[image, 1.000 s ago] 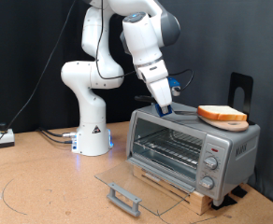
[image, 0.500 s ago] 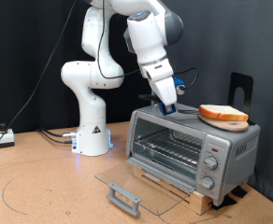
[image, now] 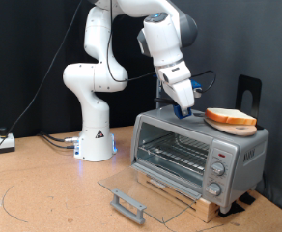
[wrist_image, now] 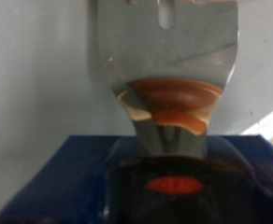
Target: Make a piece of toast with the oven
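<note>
Front exterior view; close wrist view

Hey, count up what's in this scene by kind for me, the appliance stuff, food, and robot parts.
Oven: 1
Oven knobs: 2
Piece of toast on a round board on the oven: 1
Robot arm: 1
Hand, above the oven top by the toast: 1
Total: 6

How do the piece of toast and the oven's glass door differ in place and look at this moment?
The piece of toast lies on a round wooden board on top of the oven; the glass door hangs open and flat, low in front. The toast is opaque tan with a brown crust; the door is clear with a grey handle. Both lie roughly flat. The gripper hovers beside the toast.
</note>
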